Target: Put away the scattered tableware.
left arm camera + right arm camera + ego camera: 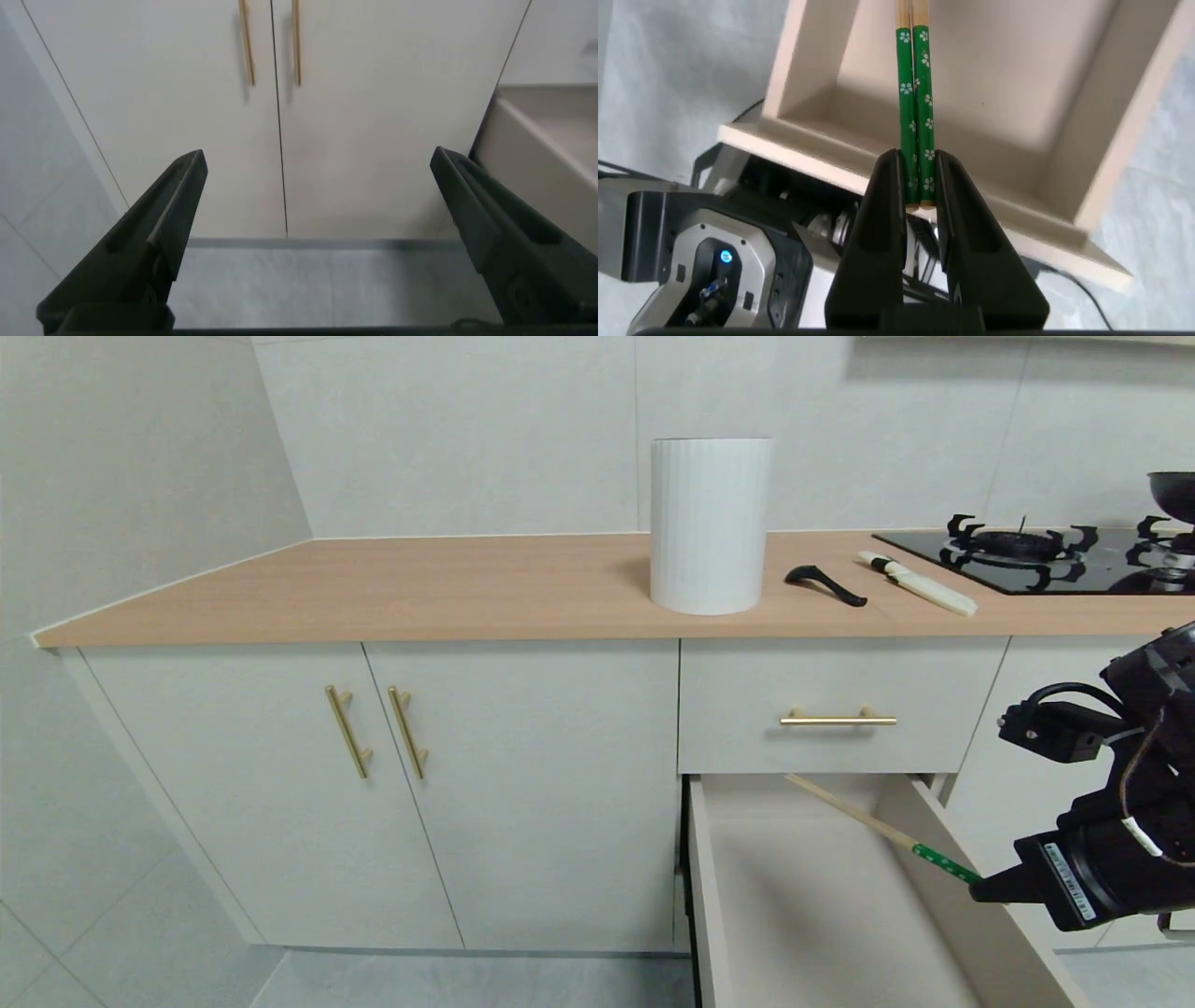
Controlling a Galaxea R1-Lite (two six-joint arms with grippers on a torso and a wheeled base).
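Jaws of the right gripper [915,182] pinch the chopsticks [913,93], jutting ahead over the open drawer [1018,75]; the left gripper [318,163] has its jaws spread.

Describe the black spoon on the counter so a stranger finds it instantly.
On the wooden countertop, just right of the tall white ribbed canister, lies the black spoon. Unlike the pale, straight knife beside it, it is black and curved.

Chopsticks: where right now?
Chopsticks are clamped in the right gripper, low on the robot's right, angled over the open drawer below the closed drawer.
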